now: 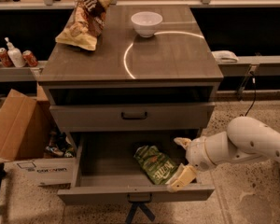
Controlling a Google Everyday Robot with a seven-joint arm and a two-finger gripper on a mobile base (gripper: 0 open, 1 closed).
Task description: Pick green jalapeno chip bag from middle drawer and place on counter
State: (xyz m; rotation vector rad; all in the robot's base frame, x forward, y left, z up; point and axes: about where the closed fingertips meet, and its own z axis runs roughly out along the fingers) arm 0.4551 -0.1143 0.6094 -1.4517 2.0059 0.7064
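1. Presently, the glossy green foil jalapeno chip bag lies flat on the floor of the pulled-out wide grey laminate middle drawer, lower centre of frame. It is not yet lifted.
2. The cream two-finger gripper sits just beside the bag's right edge, fingers spread and grasping nothing, probably readied to close on the bag.
3. The white rounded arm enters from the right edge, forearm roughly level, wrist angled into the drawer.
4. The glossy grey-brown wood-grain counter, upper centre, is the destination. It bears a white bowl and a brown-and-yellow chip bag.
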